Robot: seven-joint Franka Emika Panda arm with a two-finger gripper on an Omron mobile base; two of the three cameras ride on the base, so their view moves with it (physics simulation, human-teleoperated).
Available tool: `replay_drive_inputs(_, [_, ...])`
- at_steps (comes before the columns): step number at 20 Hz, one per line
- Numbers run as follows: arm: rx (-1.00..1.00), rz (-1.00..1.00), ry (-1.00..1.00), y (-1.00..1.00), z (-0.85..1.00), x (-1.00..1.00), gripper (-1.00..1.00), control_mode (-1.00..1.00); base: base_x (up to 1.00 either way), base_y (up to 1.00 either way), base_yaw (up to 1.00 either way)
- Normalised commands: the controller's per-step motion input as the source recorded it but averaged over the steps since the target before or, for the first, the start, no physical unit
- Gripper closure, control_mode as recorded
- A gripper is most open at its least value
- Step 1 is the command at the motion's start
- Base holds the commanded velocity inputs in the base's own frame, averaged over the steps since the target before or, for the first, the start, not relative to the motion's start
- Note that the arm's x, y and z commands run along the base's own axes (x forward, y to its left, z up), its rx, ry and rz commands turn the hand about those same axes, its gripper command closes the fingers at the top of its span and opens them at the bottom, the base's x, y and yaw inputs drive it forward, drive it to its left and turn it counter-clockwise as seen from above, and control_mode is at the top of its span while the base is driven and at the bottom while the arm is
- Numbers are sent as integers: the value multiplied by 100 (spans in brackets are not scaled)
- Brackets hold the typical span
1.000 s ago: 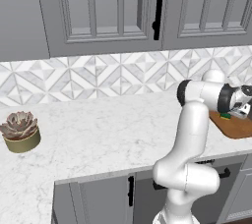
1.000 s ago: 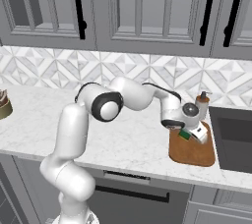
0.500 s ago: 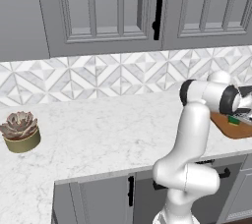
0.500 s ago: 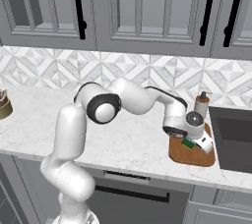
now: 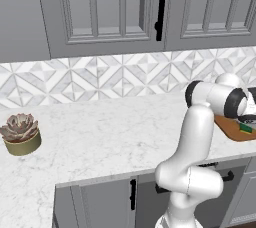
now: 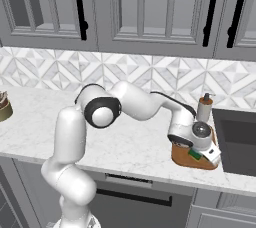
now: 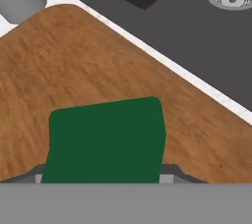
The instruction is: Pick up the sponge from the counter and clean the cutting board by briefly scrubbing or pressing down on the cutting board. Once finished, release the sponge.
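Low over the board point(image 6: 186, 158), the hand point(image 6: 199, 153) is closed on the sponge point(image 7: 106, 139), whose green face is turned up toward the camera in the hand view. The scrub looks to be the step in hand: pressing down on the board. What is left, as I judge it, is a short press or rub, then opening the fingers to leave the sponge there. The board sits on the white marble counter point(image 6: 130, 144), beside a soap bottle point(image 6: 204, 108) and a dark sink point(image 6: 240, 139). A succulent point(image 5: 20, 133) stands well apart at the far left, under grey cabinets point(image 5: 110, 12).
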Motion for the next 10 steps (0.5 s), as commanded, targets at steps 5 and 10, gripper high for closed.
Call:
replay_drive_inputs(5, [0, -1, -1, -1, -19, -4, 100, -100, 0, 0, 0])
replay_drive_inputs(10, [0, 0, -11, 10, -2, 71, 100, -100, 0, 0, 0])
